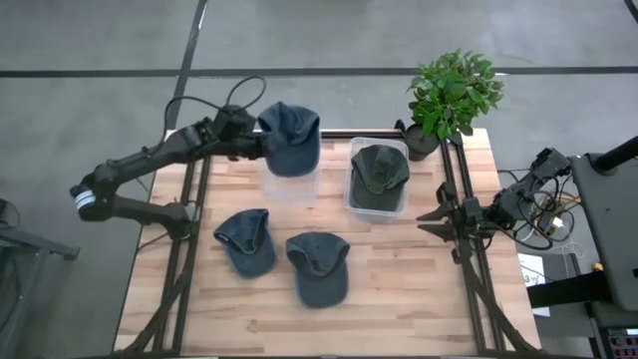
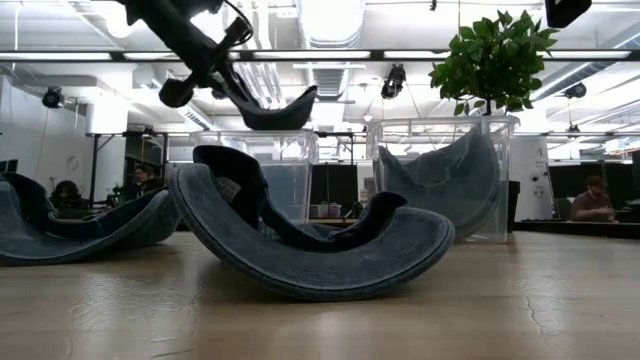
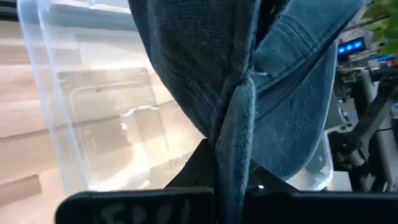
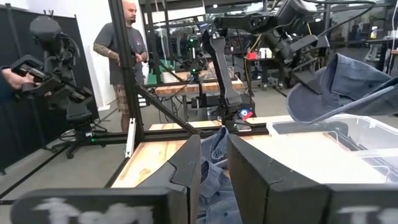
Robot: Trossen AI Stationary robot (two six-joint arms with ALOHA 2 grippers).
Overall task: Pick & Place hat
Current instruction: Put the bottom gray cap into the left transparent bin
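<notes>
My left gripper (image 1: 256,141) is shut on a blue denim cap (image 1: 290,138) and holds it over an open clear bin (image 1: 295,184) at the table's far left of centre. In the low view the cap (image 2: 277,112) hangs above that bin (image 2: 262,168). A second clear bin (image 1: 378,204) to its right holds a dark green cap (image 1: 380,170), which lies on the bin's floor. Two more blue caps (image 1: 246,240) (image 1: 319,267) rest on the table. My right gripper (image 1: 432,219) waits open at the table's right edge. My left gripper pinches a bunched fold of the cap's cloth (image 3: 234,146) at the cap's left edge between its two fingers. It comes slanting down from the table's left. The cap is lifted clear and hangs beyond the fingers above the bin's open top.
A potted plant (image 1: 454,95) stands at the table's far right corner beside the second bin. Black frame rails (image 1: 194,214) run along both sides of the table. Bare wood lies at the near edge (image 1: 299,334). People stand in the room beyond the table.
</notes>
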